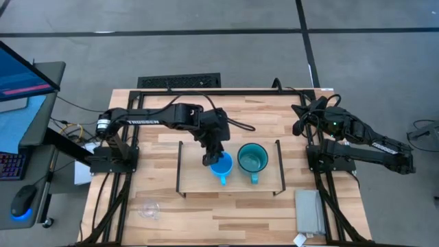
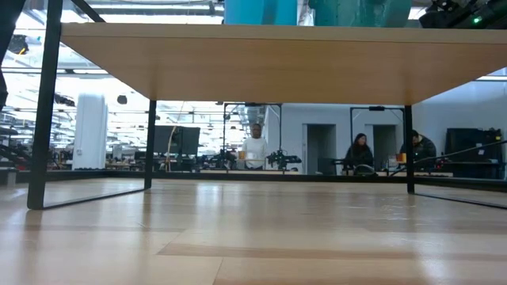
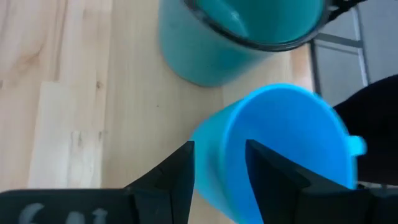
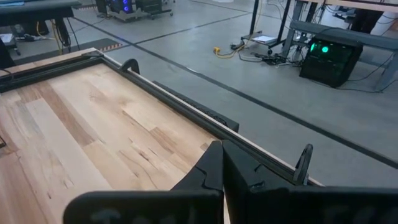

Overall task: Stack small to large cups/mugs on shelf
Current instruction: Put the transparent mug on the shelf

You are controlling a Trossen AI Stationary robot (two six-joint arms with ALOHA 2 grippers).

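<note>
The bright blue mug (image 1: pixel 221 165) and the larger teal mug (image 1: pixel 252 158) stand side by side on the light-wood shelf (image 1: pixel 195 184), their handles toward the table's near edge. My left gripper (image 1: pixel 210 156) is over the blue mug's left rim and open; it also shows in the left wrist view (image 3: pixel 219 148). The small clear glass cup (image 1: pixel 149 209) stands on the tabletop at the near left, off the shelf. My right gripper (image 4: pixel 222 163) is shut and empty, drawn back at the table's far right (image 1: pixel 302 116). My left gripper straddles the blue mug's rim wall (image 3: pixel 217 171) on the side away from the teal mug. One finger (image 3: pixel 181 171) is outside the mug and the other (image 3: pixel 268 171) is inside it. The fingers come from above, pointing down. The mug's base is on the shelf.
A grey pad (image 1: pixel 309 209) lies at the table's near right. The shelf's black wire uprights (image 1: pixel 280 165) stand at its two ends. A black grille (image 1: pixel 180 81) lies beyond the far edge. In the low view, people (image 2: pixel 255 146) are in the room behind.
</note>
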